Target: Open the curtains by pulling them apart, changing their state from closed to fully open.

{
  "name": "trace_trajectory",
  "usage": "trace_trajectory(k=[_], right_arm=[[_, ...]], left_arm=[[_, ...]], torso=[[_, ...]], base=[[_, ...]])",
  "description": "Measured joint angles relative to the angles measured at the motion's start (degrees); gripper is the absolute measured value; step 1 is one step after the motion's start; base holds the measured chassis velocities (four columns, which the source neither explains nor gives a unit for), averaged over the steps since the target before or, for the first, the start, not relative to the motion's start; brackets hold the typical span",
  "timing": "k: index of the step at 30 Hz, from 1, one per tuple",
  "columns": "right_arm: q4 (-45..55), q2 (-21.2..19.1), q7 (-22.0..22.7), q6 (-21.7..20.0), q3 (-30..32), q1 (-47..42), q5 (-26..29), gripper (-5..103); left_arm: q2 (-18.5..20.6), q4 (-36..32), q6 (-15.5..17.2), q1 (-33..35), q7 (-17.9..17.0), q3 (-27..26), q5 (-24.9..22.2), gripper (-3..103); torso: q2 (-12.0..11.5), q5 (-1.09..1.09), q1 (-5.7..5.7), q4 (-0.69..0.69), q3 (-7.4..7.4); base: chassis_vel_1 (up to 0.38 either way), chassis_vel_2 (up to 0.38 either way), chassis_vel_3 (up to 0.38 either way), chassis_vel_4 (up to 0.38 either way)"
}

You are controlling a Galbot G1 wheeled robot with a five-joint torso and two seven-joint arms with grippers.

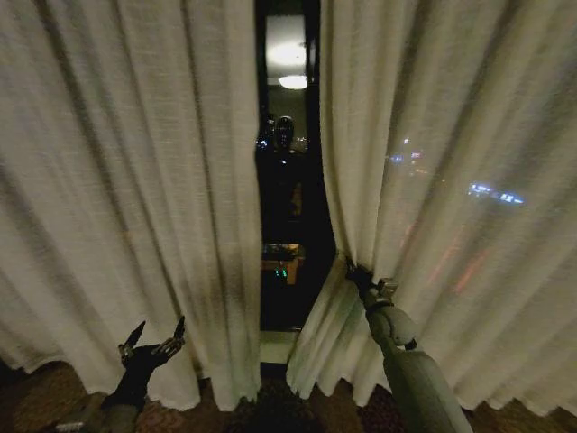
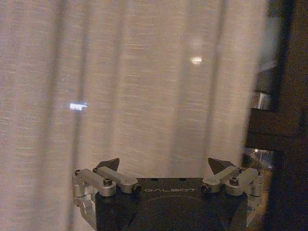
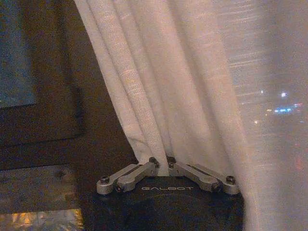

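Currently, status by item:

Left panel (image 1: 126,198): hangs full length over the left of the head view; its inner edge falls straight down beside the dark gap; in the left wrist view the weave and pleats lie just ahead of the fingers.
Right panel (image 1: 451,180): hangs over the right of the head view; its inner edge is gathered into a bunch low down, so the folds slant inward to that spot and flare out again below it.
Gap (image 1: 287,180): narrow dark strip between the two panels; window glass behind it carries a lamp reflection (image 1: 293,81); the panels are apart here, not touching.
Left gripper (image 1: 155,340): low at the left, in front of the left panel's lower part; fingers spread wide; nothing between them; whether the tips touch the cloth cannot be told.
Right gripper (image 1: 358,273): at the right panel's inner edge, arm reaching up from lower right; fingers drawn together and clamped on the bunched folds; the right wrist view (image 3: 162,164) shows the cloth pinched at the tips.
Floor (image 1: 54,397): dark patterned carpet below the hems.
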Motion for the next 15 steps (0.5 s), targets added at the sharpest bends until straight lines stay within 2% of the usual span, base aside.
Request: trace_trajectory(k=[8, 12, 15], right_arm=[[-0.10, -0.22, 0.00, 0.00, 0.92, -0.05, 0.20, 0], [-0.10, -0.20, 0.01, 0.00, 1.10, -0.10, 0.21, 0], [-0.10, -0.17, 0.00, 0.00, 1.21, -0.22, 0.21, 0]], left_arm=[[0.05, 0.07, -0.09, -0.03, 0.06, 0.14, 0.01, 100], [0.16, 0.31, -0.26, -0.03, 0.09, 0.18, 0.03, 100], [0.23, 0.47, -0.34, -0.01, 0.11, 0.18, 0.04, 100]], torso=[[0.00, 0.04, 0.00, 0.00, 0.00], [0.00, -0.01, 0.00, -0.01, 0.00], [0.00, 0.00, 0.00, 0.03, 0.00]], base=[[-0.361, -0.365, 0.362, 0.362], [-0.371, -0.384, 0.351, 0.356], [-0.313, -0.340, 0.356, 0.342]])
